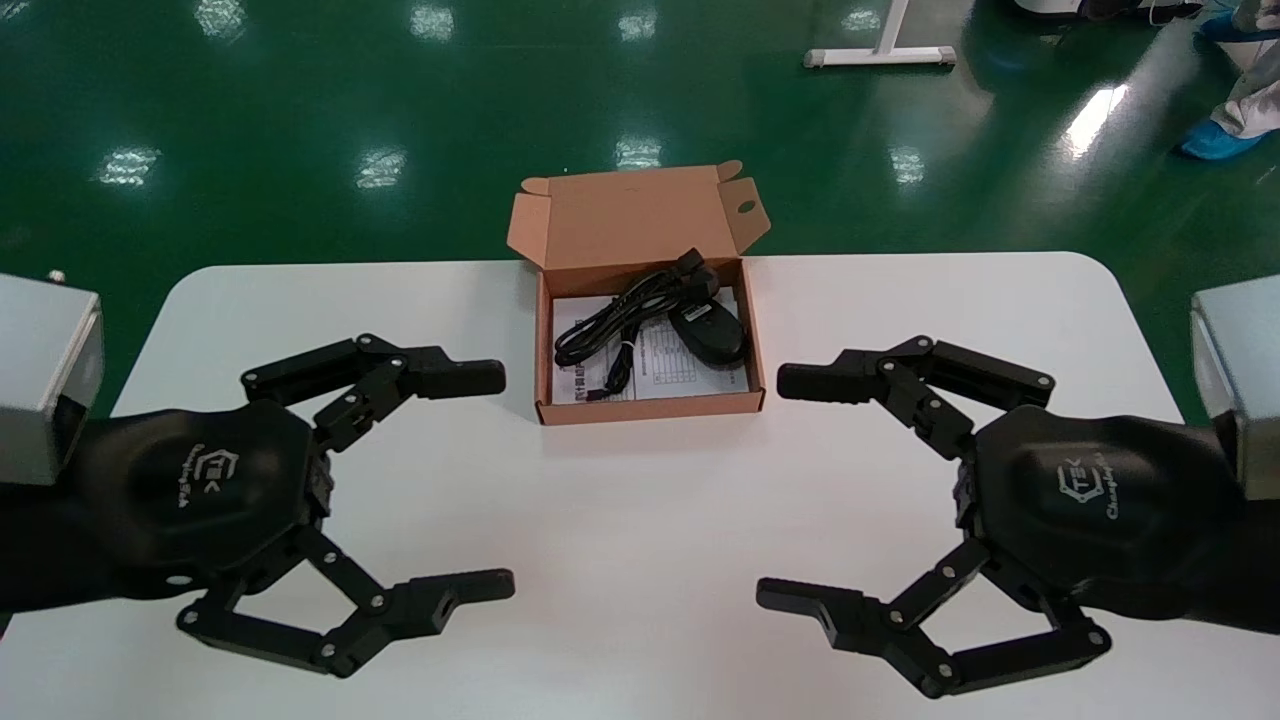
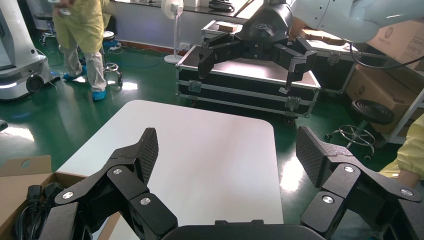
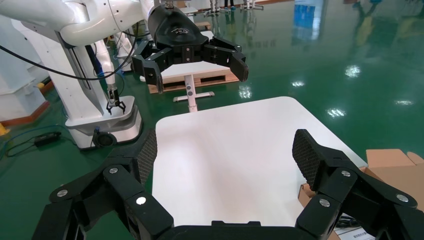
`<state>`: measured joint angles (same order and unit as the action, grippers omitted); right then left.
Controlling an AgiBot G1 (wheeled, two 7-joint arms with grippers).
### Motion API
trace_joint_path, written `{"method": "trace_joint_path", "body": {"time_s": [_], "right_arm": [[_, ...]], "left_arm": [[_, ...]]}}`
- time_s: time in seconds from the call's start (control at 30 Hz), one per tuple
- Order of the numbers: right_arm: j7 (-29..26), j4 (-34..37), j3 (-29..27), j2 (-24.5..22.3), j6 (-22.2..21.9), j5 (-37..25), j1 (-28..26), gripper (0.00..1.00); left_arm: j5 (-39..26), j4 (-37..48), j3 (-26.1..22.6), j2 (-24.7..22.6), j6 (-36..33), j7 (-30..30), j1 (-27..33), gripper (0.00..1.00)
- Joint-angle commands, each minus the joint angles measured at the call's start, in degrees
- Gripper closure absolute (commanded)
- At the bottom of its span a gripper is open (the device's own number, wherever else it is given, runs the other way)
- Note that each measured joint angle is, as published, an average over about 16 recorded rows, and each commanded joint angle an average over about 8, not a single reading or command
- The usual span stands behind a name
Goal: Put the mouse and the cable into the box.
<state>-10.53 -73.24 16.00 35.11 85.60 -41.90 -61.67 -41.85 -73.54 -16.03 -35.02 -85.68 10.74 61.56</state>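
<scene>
Both grippers are held high over the white surface [image 1: 640, 600], one on each side, pointing inward at each other. The left gripper [image 1: 505, 480] is seen with its fingers spread wide apart; nothing is held or touched. The right gripper [image 1: 770, 487] is likewise wide open and empty.

The letters "TEK" are printed in white on the black housing of each gripper; the smaller script beside them cannot be read with certainty.

A shallow brown cardboard box [image 1: 650, 408] is set at the far middle of the surface, between the two grippers and beyond them, with its lid standing open at the back. A black mouse [image 1: 712, 335] lies inside, in the right half, its long axis running roughly near to far. A bundled black cable [image 1: 610, 325] lies inside beside it, stretched diagonally from near left to far right, its plug at the far end. Under both, a printed sheet [image 1: 675, 378] is seen; its writing is too small to read.
</scene>
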Motion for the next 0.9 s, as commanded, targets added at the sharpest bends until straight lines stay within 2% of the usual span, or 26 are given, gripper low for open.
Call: {"method": "trace_joint_path", "body": {"time_s": [0.03, 0.9], "right_arm": [[0.0, 0.0, 0.0, 0.0, 0.0, 0.0, 0.0, 0.00], [0.0, 0.0, 0.0, 0.0, 0.0, 0.0, 0.0, 0.00]], "left_arm": [[0.0, 0.0, 0.0, 0.0, 0.0, 0.0, 0.0, 0.00], [0.0, 0.0, 0.0, 0.0, 0.0, 0.0, 0.0, 0.00]]}}
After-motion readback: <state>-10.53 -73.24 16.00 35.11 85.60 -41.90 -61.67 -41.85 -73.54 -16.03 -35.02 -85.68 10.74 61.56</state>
